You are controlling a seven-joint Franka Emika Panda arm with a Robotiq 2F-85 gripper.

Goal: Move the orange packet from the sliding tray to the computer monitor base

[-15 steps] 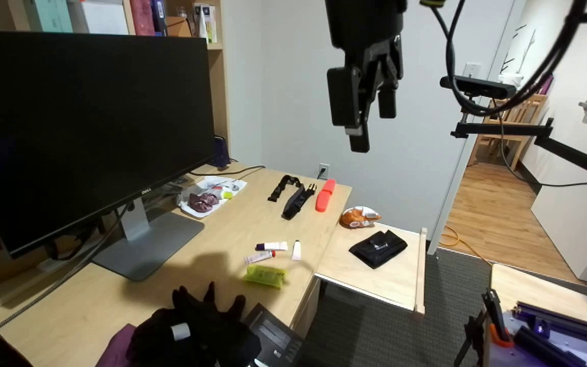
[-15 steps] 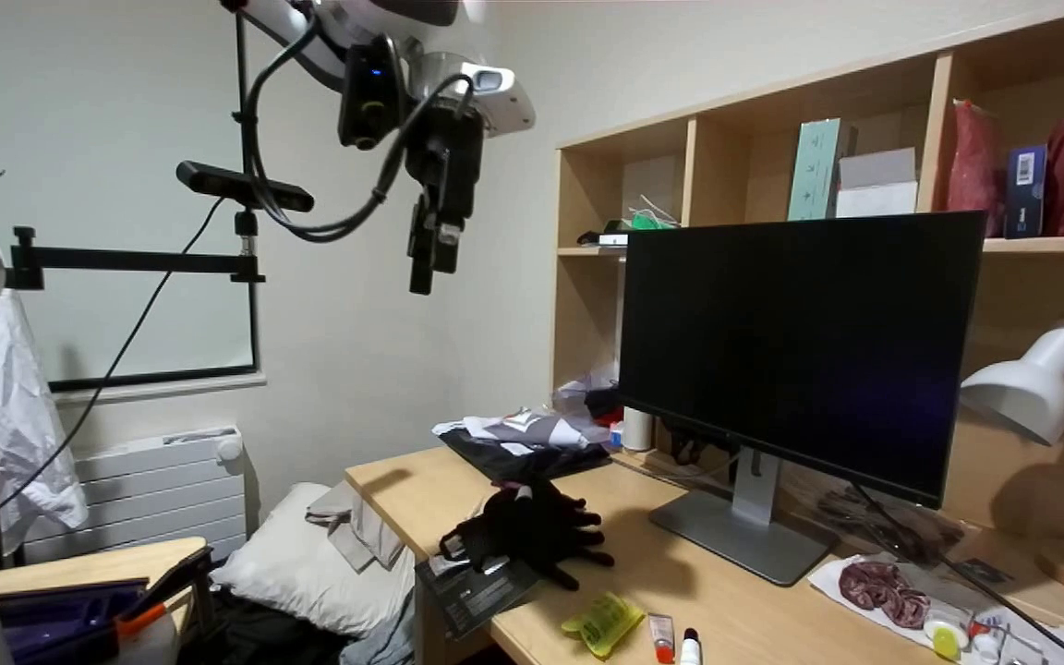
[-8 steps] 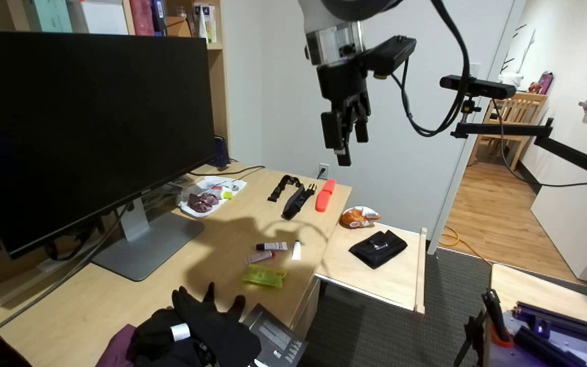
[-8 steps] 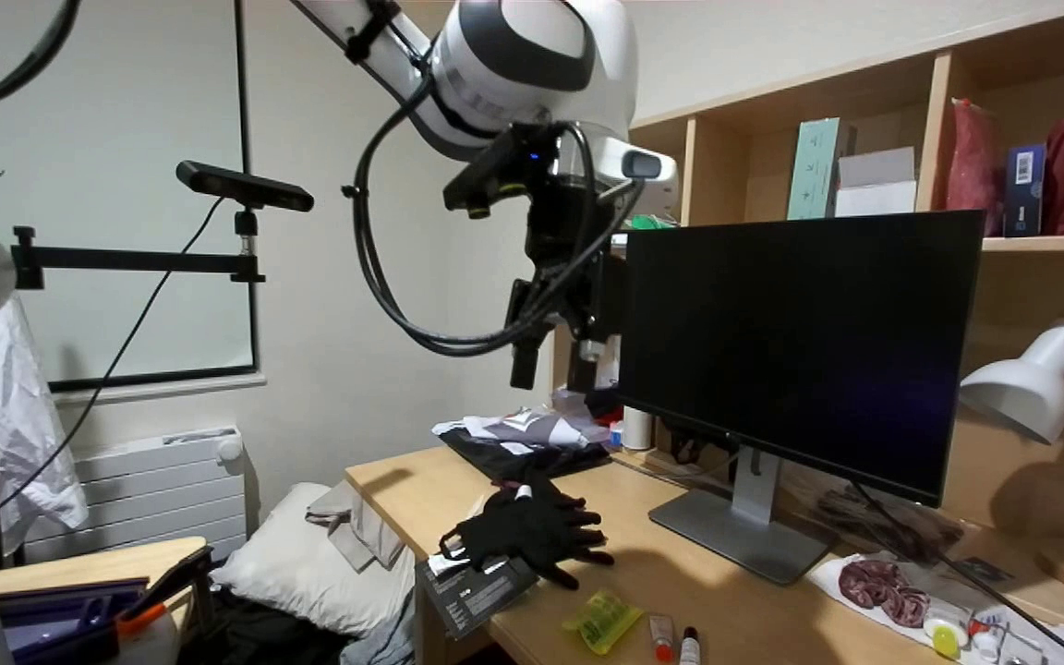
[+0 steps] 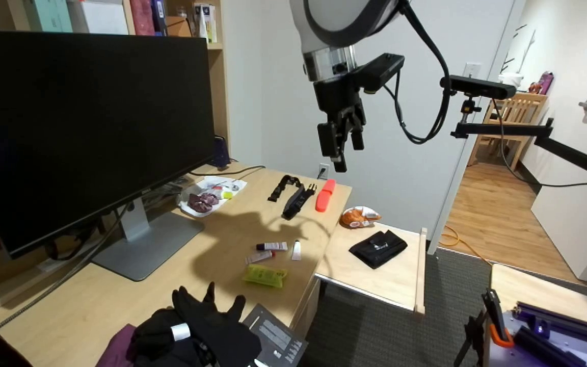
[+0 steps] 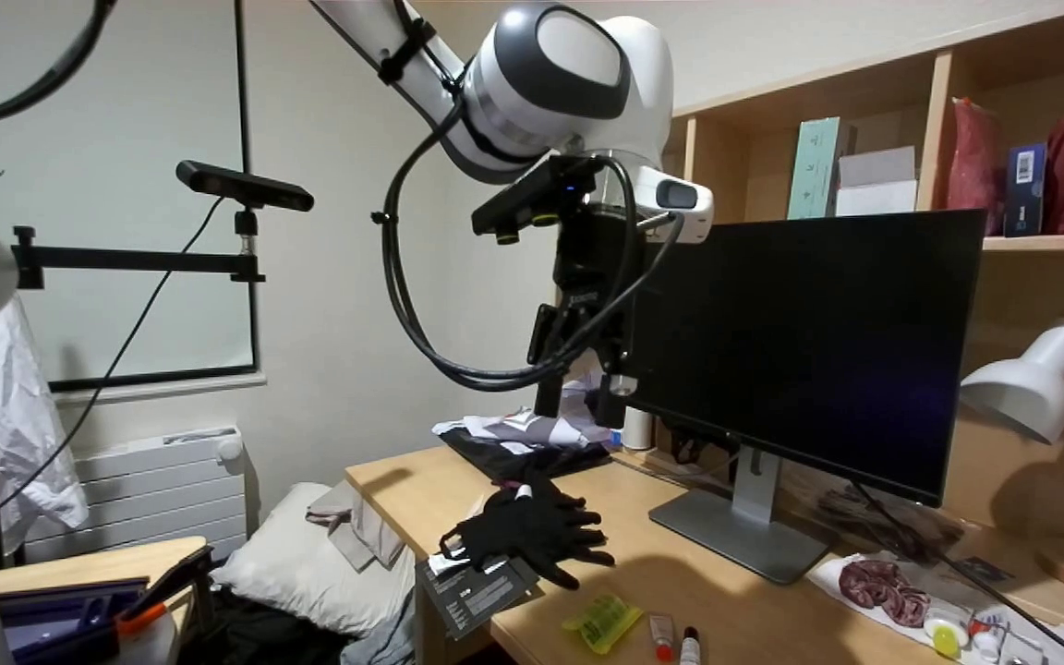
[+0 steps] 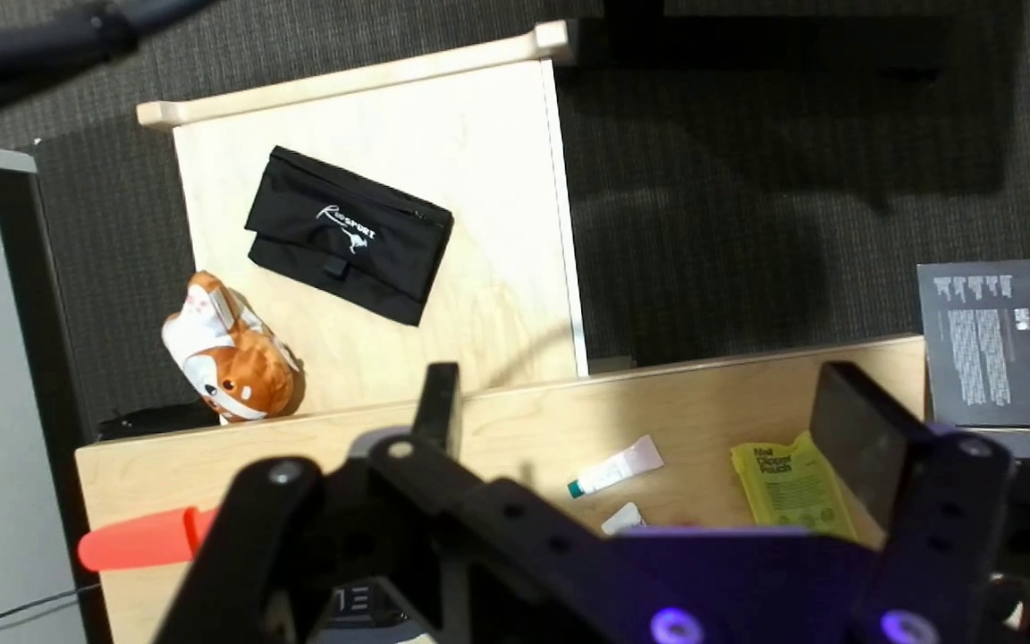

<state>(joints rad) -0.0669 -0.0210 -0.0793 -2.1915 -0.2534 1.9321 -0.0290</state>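
The orange packet (image 5: 358, 217), orange-brown and white with a printed animal face, lies at the far desk-side corner of the pale wood sliding tray (image 5: 370, 280) in an exterior view. In the wrist view the packet (image 7: 247, 371) is left of the jaws, and the tray (image 7: 497, 134) is above them. The flat grey monitor base (image 5: 168, 237) stands on the desk; it also shows in an exterior view (image 6: 707, 526). My gripper (image 5: 349, 155) hangs high above the desk, apart from everything. It is open and empty, its fingers wide apart in the wrist view (image 7: 645, 385).
A black pouch (image 5: 378, 248) lies on the tray beside the packet. The desk bears a red-orange case (image 5: 325, 195), a black strap (image 5: 296, 201), small tubes (image 5: 272, 246), a yellow pouch (image 5: 265, 276) and black gloves (image 5: 196, 326). The large monitor (image 6: 800, 351) stands behind the gripper in an exterior view.
The arm has come down and shifted toward the monitor side in an exterior view, with the gripper staying open. The packet, the tray and the desk items have not moved.
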